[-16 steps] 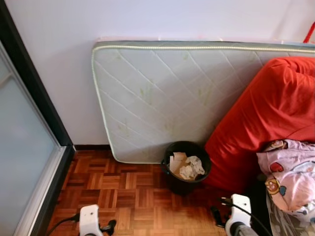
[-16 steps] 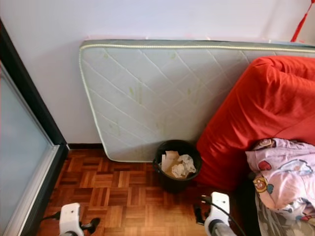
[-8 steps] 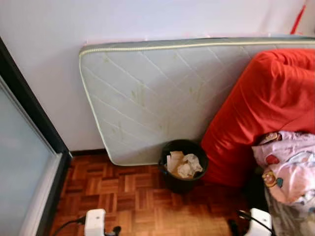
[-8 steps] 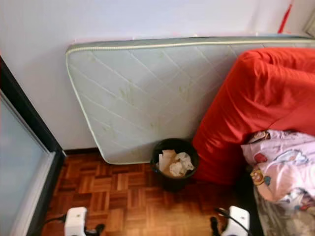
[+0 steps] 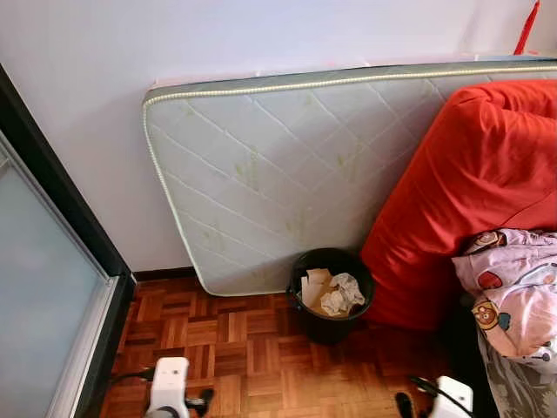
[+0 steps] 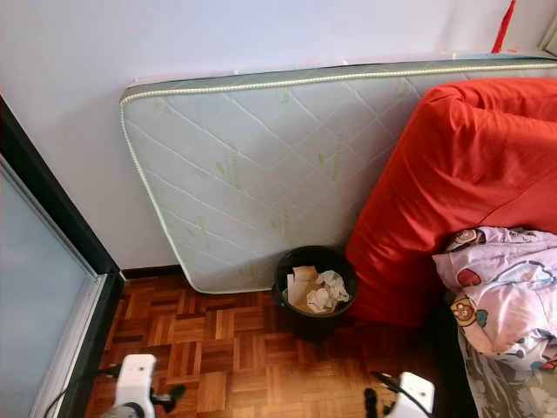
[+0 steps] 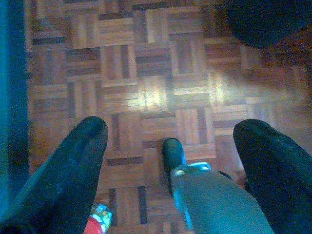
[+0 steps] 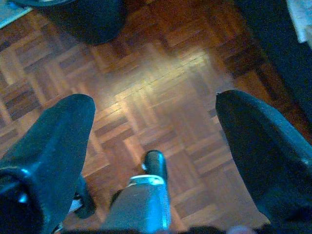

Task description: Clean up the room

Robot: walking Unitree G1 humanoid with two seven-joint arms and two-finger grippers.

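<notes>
Right now we are facing a black bin [image 5: 329, 294] holding crumpled paper [image 5: 331, 293], which is standing on the parquet floor [image 5: 235, 348] against a mattress [image 5: 278, 165] leaning on the wall, just beside a red cushion [image 5: 470, 192]. Both arms are hanging low: our left gripper [image 7: 168, 146] and right gripper [image 8: 153, 131] are each holding their fingers spread wide over bare floor, gripping nothing. We are judging it best to scan for loose litter first, keeping the bin centred so any pickup has a short carry.

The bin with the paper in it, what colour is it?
Black bin, clearest in the left eye view.
</notes>
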